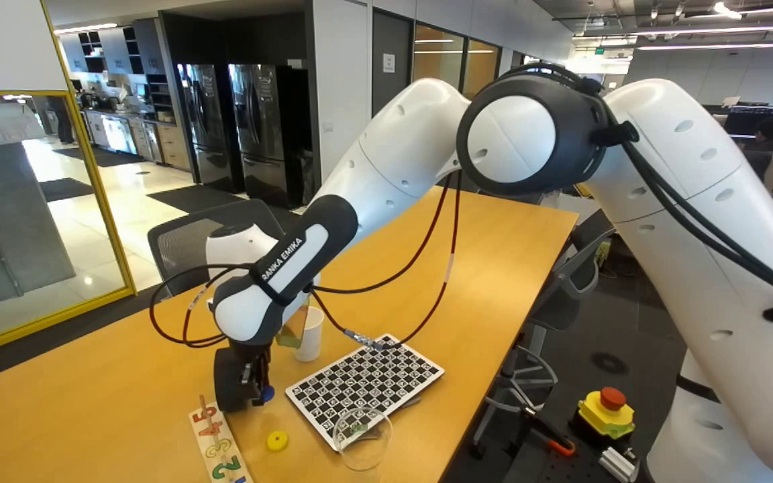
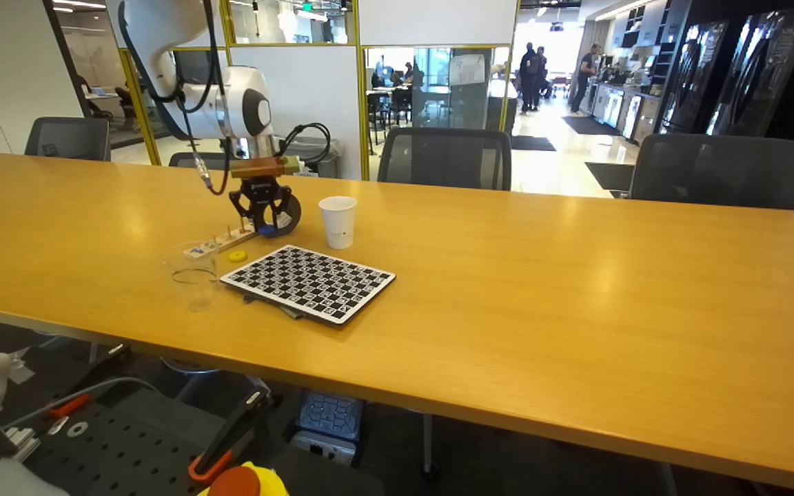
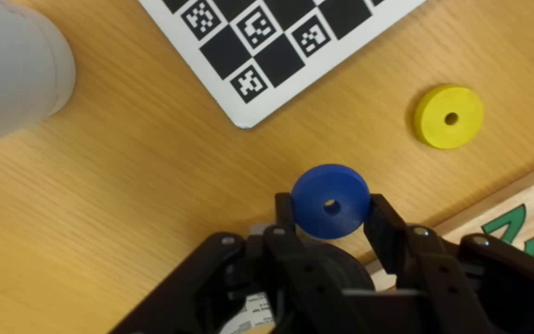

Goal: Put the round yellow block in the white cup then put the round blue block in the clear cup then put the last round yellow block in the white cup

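So yeah, claw [image 3: 327,211] pinching round blue disc [image 3: 330,188] by its edge, down near desk [image 2: 542,275] | clear plastic cup [image 1: 363,441] at 4 o'clock from it in an exterior view | guessing disc could twist out on that curved edge, or cup's see-through rim gets misjudged and clipped

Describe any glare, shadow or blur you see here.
In an exterior view, pale glare on the table; in both exterior views, only a faint outline of the clear cup; in the wrist view, shadow left of the round yellow block, and the white cup looking softer than the checkered board.
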`<state>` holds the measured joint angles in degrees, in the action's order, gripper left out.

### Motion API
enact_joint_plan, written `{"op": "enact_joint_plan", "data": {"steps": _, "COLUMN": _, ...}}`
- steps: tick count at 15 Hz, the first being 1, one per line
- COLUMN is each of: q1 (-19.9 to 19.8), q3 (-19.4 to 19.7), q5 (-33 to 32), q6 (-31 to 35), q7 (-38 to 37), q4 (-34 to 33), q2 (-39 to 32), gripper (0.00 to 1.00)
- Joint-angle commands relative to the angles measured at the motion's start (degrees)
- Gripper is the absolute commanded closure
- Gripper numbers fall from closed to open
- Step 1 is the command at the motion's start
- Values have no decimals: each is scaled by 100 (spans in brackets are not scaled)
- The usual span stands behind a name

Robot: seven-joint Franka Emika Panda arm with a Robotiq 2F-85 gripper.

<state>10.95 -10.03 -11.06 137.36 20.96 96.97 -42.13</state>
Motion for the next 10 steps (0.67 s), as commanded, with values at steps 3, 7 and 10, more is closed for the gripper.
{"op": "enact_joint_plan", "data": {"steps": 3, "q1": 371, "q3": 116, "q5": -2, "q6": -360, "q7": -1520, "q4": 1380, "q2": 1501, "gripper": 78}}
{"op": "enact_joint_plan", "data": {"steps": 7, "q1": 344, "q3": -4, "q5": 114, "q6": -288, "q7": -2053, "q4": 2664, "q2": 2633, "gripper": 78}}
{"op": "enact_joint_plan", "data": {"steps": 10, "q1": 276, "q3": -120, "q5": 300, "q6": -178, "q7": -2084, "q4": 3572, "q2": 3350, "gripper": 78}}
